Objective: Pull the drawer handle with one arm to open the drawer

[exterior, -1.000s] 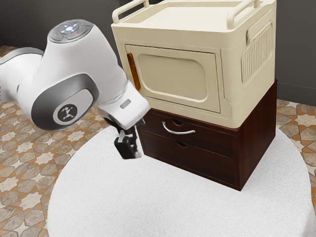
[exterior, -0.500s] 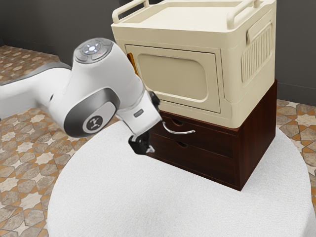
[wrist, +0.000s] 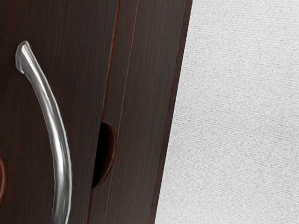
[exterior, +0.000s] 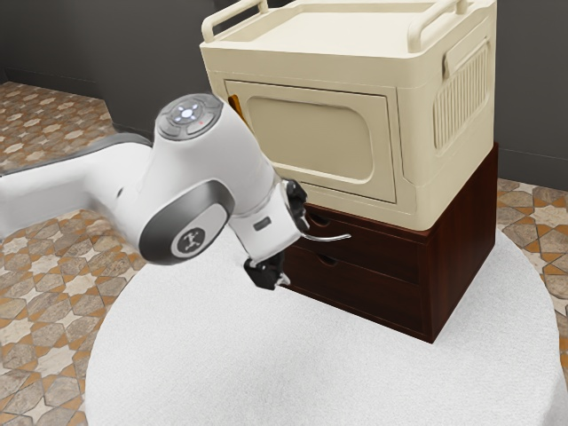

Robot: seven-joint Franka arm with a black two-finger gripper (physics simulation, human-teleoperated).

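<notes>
One arm (exterior: 75, 182) comes in from the exterior view's left, and most of the job still lies ahead of it. Next, beyond and above the jaws, is the orange grip (exterior: 235, 105) on the upper unit's door, which the task does not call for. Then comes the gripper (exterior: 294, 246), at the front of the chest (exterior: 464, 240): its jaws stand well apart, one finger higher and one lower, with nothing seen clamped between them. Just beside them, toward the exterior view's right, the handle (exterior: 330, 238) curves out from behind the hand, its far end in plain sight. I cannot tell whether a finger touches it. Seen from the wrist, the metal bow stands close under the hand, so the approach looks nearly done; the grasp does not. Behind the handle, the top drawer (exterior: 382, 247) sits flush with the chest front, no gap showing, so the opening itself has not begun. Below it and near the jaws, the lower drawer (exterior: 382, 300) is shut too and needs no work. What is left, I judge, is to bring the bow squarely between the jaws, close on it, and draw straight back from the chest until the drawer slides out.
</notes>
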